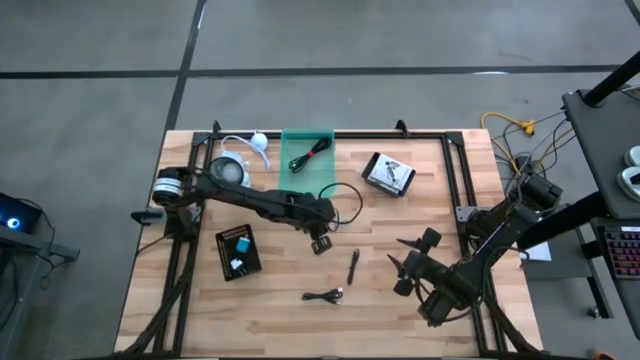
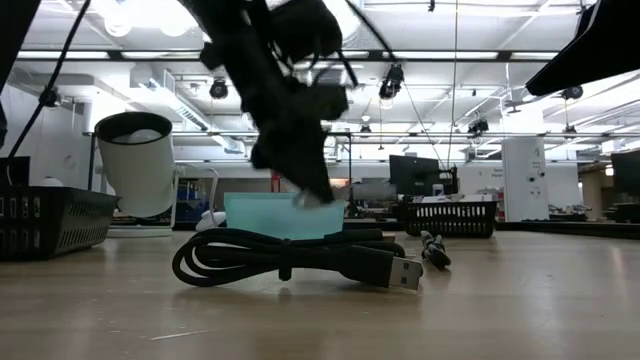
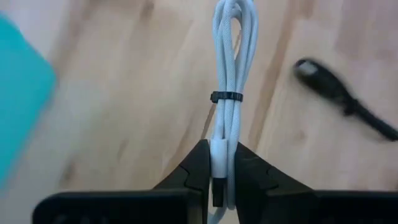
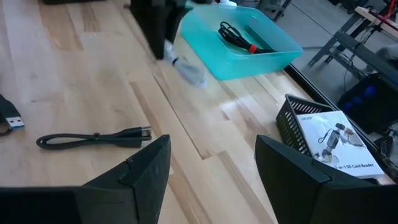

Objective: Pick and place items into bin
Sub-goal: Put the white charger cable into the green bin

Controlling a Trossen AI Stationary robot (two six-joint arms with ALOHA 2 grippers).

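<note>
Coiled on the wood right in front of the low camera lies a black USB cable (image 2: pixel 290 258), its plug pointing right; from above it (image 1: pixel 323 295) sits near the table's front edge, clear of both arms.

Above and behind it, the left gripper (image 3: pixel 222 180) hangs over the middle of the table (image 1: pixel 280 320), its fingers (image 3: pixel 196 171) clamped on a bundled white cable (image 3: pixel 227 99) bound with a black tie. From above, that gripper (image 1: pixel 321 240) is a little in front of the teal bin (image 1: pixel 306 160), which stands at the back edge. Inside the bin lies a black cable with a red part (image 4: pixel 239 36). A black loop of the left arm's own cable hangs just right of its wrist.

A bundled black cable lies between the two grippers. Left of centre is a black tray (image 1: pixel 238 252) holding small pieces, and right of the bin a black basket (image 1: pixel 389 173) holds a white printed card (image 4: pixel 339 144). A white round thing (image 1: pixel 229 170) sits near the left arm's base.

Well off to the front right, the right gripper (image 1: pixel 412 262) hovers over the table with its fingers (image 4: pixel 140 171) spread wide, holding nothing.
</note>
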